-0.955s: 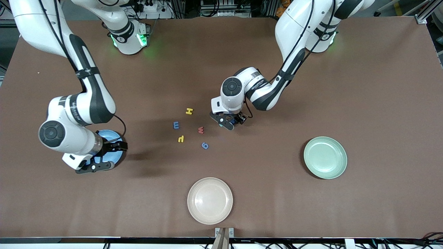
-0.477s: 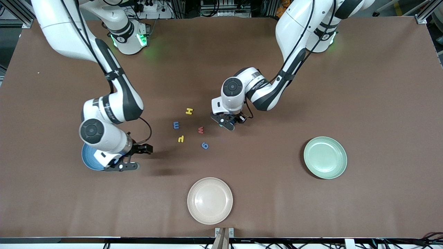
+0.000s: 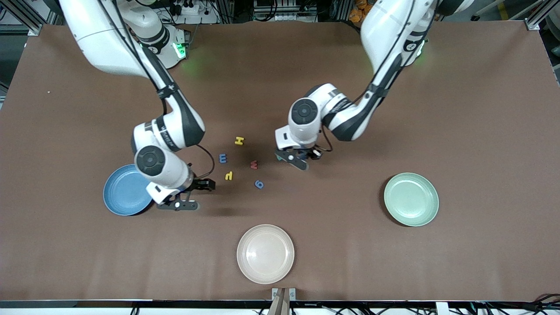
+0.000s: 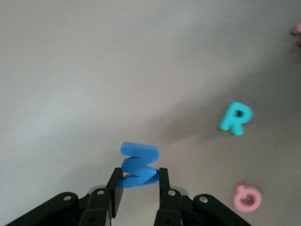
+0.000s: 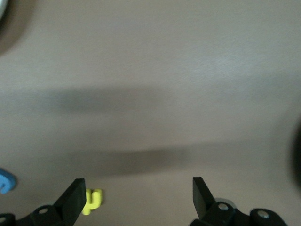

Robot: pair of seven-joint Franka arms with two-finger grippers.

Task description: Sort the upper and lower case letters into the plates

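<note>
My left gripper is shut on a blue zigzag letter, held a little above the table beside the red letter; in the front view this gripper hides the held letter. A teal R and a pink ring-shaped letter lie under it. A yellow H, a blue letter, a yellow letter and another blue one lie loose mid-table. My right gripper is open and empty beside the blue plate, near the yellow letter. The green plate holds nothing.
A beige plate sits near the table's front edge, nearer the camera than the letters. Both arms reach in over the table's middle from their bases. Bare brown table lies between the letters and the green plate.
The right arm swung from over the blue plate toward the letters, uncovering the plate. The left gripper shut on the blue letter and shifted slightly toward the green plate.
</note>
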